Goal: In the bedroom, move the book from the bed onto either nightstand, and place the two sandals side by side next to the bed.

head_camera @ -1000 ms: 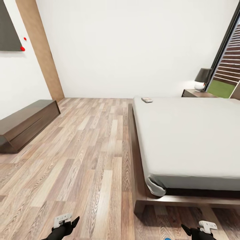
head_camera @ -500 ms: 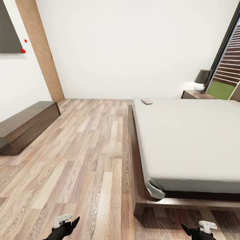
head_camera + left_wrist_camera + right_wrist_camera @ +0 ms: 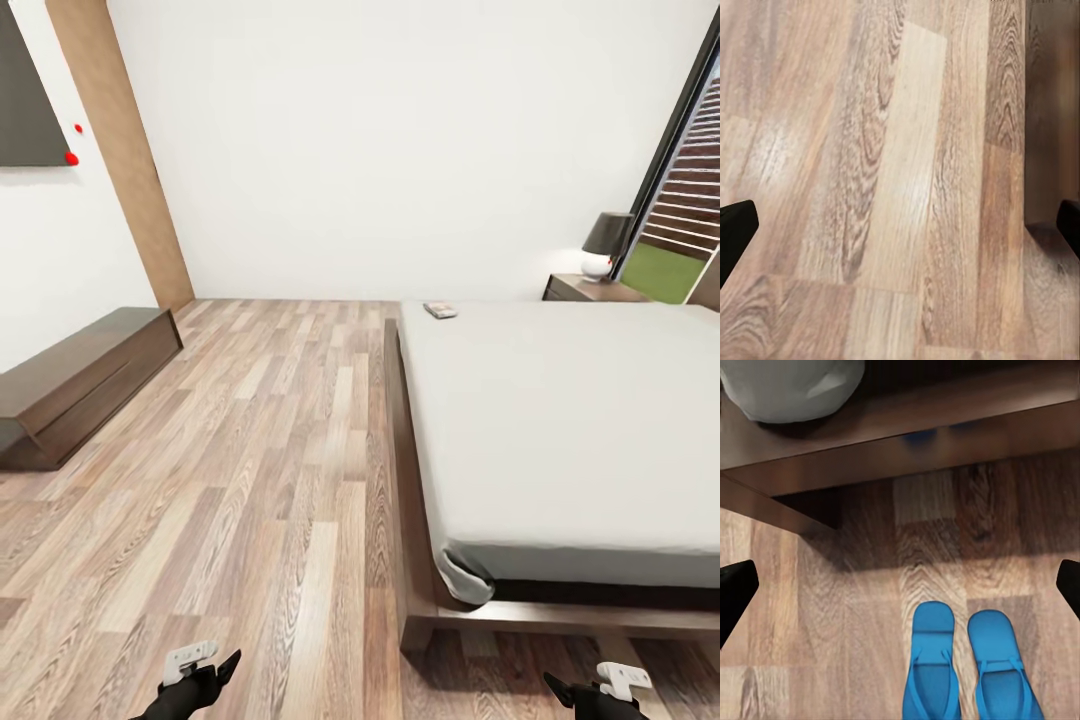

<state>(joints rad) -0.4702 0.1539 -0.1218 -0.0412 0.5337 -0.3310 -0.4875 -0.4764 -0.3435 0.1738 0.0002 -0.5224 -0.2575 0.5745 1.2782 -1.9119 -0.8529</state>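
We face the bed (image 3: 560, 420), its foot frame just ahead of our right gripper (image 3: 900, 592), with the nightstand (image 3: 590, 289) far beyond. The two sandals (image 3: 964, 667) lie side by side between that gripper's wide-open, empty jaws. Our left gripper (image 3: 900, 232) is equally spread over bare floor (image 3: 892, 187). The book (image 3: 440, 310) rests on the mattress's far corner.

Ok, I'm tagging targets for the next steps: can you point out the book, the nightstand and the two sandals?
book (image 3: 440, 310), head view, middle of its cover, at the bed's far corner.
nightstand (image 3: 585, 289), head view, its glossy top, beside the lamp.
two sandals (image 3: 934, 667), right wrist view, sole of one sandal of the side-by-side pair.
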